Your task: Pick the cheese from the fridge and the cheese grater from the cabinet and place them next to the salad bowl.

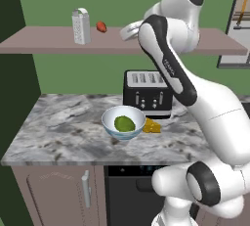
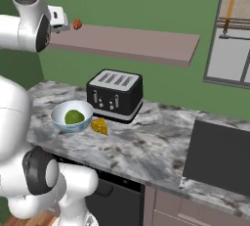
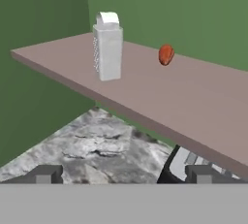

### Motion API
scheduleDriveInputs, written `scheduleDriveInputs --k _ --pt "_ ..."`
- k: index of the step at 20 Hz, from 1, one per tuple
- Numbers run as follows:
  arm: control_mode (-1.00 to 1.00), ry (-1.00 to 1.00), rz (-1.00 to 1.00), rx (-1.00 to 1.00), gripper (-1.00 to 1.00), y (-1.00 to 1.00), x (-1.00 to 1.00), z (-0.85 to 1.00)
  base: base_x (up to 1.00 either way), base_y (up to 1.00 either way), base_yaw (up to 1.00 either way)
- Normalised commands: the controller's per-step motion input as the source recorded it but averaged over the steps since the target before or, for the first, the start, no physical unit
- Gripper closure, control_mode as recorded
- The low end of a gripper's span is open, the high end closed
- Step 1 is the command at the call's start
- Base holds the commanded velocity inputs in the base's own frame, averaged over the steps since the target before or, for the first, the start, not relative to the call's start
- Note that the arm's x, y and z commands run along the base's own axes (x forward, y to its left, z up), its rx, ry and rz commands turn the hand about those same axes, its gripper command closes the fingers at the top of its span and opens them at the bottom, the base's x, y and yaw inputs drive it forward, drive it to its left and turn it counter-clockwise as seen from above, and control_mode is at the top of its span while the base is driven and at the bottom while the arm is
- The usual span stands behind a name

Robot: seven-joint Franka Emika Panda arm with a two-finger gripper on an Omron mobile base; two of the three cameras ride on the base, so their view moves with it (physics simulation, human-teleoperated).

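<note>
Grater point(image 3: 107, 47) upright on shelf point(image 3: 193, 102), cheese point(image 1: 152, 126) already beside bowl point(image 1: 123, 122). Jaws open: approach level, straddle the body, avoid fruit point(image 3: 165, 54).

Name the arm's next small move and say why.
Probably advance the open gripper toward the grater: it stands upright on the shelf, ungrasped, while the cheese already lies beside the bowl.

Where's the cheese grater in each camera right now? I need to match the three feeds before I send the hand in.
Left base view: cheese grater upright at upper left, on the shelf board.
Right base view: I cannot make it out; the arm covers that end of the shelf.
Hand view: upper centre-left, upright on the board.
Shared landmark: the small red-orange fruit on the same shelf board.
</note>
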Motion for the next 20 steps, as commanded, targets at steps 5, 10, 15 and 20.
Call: scheduleDriveInputs --k 5,10,15,20 --pt "-1.0 0.0 0.0 0.0 -1.0 0.02 0.57 -0.04 0.0 0.0 0.0" --pt "-1.0 0.0 0.0 0.0 -1.0 0.0 0.74 -0.07 0.0 0.0 0.0" --pt "-1.0 0.0 0.0 0.0 -1.0 0.0 0.62 -0.08 0.0 0.0 0.0" --pt "-1.0 0.0 -0.01 0.0 -1.0 0.01 0.43 -0.03 0.0 0.0 0.0"
